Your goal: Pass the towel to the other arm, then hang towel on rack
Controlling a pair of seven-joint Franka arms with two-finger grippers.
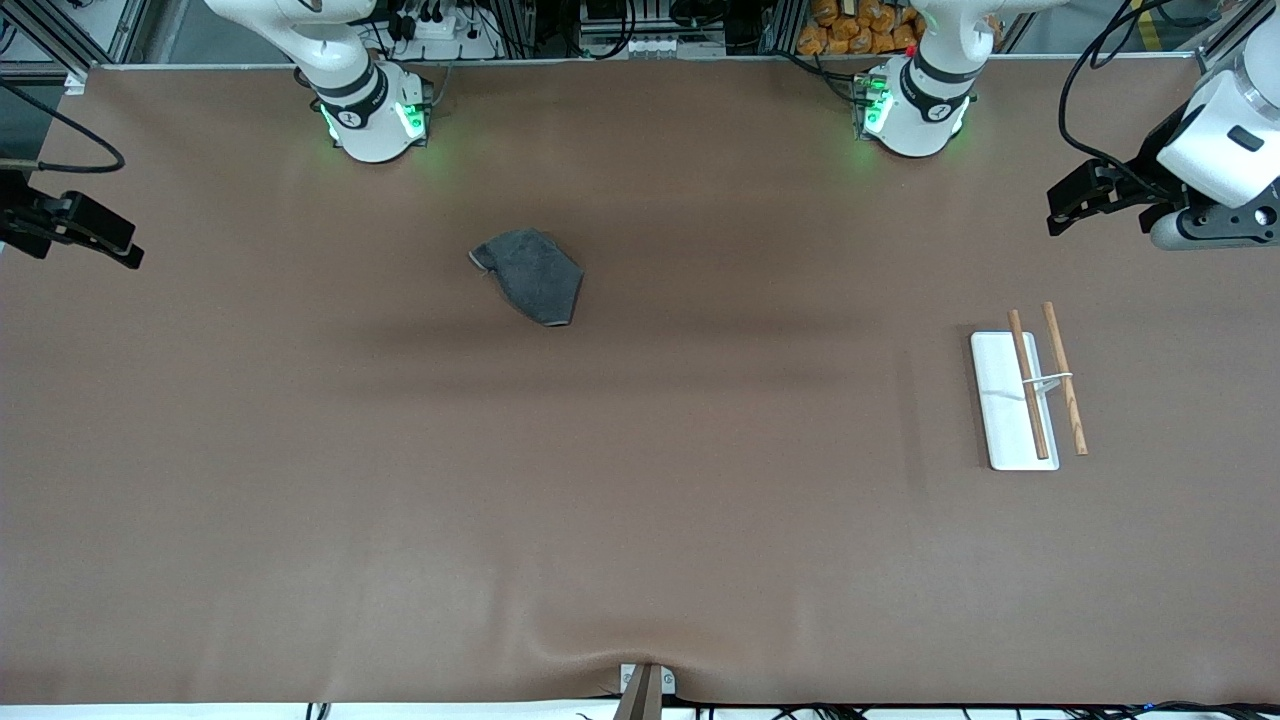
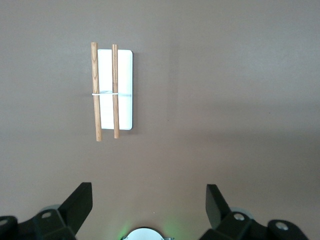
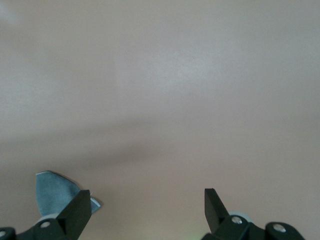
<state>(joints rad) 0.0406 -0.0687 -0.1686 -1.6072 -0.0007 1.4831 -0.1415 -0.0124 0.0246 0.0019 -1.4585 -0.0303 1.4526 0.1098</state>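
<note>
The dark grey towel lies crumpled on the brown table, nearer the right arm's base. Most of it shows in the right wrist view. The rack, a white base with two brown rods, sits toward the left arm's end of the table and shows whole in the left wrist view. My left gripper hangs open and empty in the air at that end, its open jaws over bare table. My right gripper is open and empty at the table's other end.
The arm bases stand along the table's back edge, with cables and orange objects past it. A small metal clamp sits at the front edge. The brown mat covers the table.
</note>
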